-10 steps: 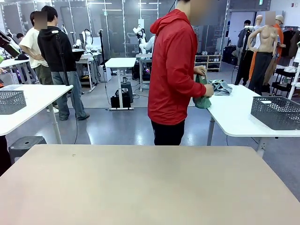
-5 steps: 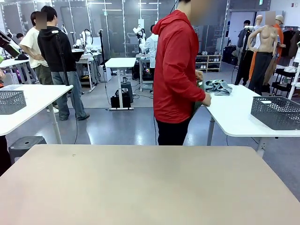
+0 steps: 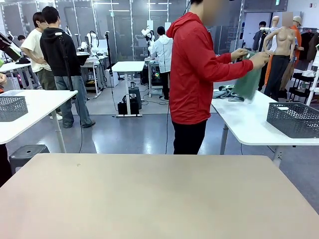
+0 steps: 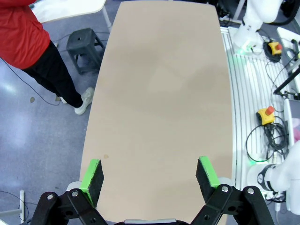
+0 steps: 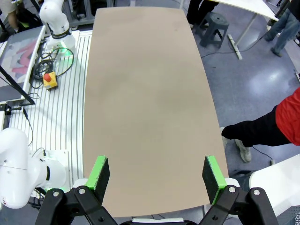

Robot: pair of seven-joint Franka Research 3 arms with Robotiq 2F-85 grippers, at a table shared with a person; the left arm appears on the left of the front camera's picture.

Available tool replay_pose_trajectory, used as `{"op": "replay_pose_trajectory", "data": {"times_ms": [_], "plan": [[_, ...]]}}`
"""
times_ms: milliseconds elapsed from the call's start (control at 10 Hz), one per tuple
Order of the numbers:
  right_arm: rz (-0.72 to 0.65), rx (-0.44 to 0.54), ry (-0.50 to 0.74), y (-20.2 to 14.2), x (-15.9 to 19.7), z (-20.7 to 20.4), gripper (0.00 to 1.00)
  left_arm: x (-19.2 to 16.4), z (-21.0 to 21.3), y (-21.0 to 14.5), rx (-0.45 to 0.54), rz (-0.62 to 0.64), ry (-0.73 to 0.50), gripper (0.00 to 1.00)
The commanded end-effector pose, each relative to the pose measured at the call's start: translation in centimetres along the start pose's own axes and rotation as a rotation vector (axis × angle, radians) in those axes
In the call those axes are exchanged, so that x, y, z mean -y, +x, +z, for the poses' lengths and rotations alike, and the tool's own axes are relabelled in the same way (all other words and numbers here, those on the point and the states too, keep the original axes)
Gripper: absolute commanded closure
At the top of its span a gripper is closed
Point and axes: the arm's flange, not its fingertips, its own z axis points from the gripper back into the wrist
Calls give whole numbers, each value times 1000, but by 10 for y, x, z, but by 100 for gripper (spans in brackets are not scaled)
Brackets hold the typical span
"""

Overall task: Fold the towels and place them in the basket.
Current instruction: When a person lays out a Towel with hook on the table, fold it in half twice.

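Note:
A person in a red jacket [image 3: 197, 69] stands beyond my table, turned to a white side table [image 3: 249, 124] at the right. Both hands hold up a mint green towel [image 3: 249, 82] above it. A pale blue-grey towel [image 3: 225, 92] lies crumpled on that table. A dark grey mesh basket [image 3: 293, 119] stands at its right end. My left gripper [image 4: 150, 176] hangs open high over my bare beige table [image 3: 149, 199], nothing between its fingers. My right gripper [image 5: 157, 174] is open too, above the same tabletop.
Another white table with a second mesh basket [image 3: 12, 107] stands at the far left, a grey stool [image 3: 27, 154] under it. People stand farther back on the left. In the wrist views the arm bases, cables and emergency-stop buttons [image 5: 49, 79] line the table's robot side.
The person has shifted right and raised the green towel from waist height to chest height, spreading it over the side table. Both grippers are unmoved.

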Motion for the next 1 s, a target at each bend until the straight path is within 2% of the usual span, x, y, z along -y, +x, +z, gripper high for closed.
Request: {"op": "replay_pose_trajectory", "data": {"times_ms": [0, 900], "plan": [[4, 4, 3, 1, -2, -1, 0, 1, 1, 1, 0, -1, 3, 0], [4, 4, 3, 1, -2, -1, 0, 1, 1, 1, 0, -1, 3, 0]]}}
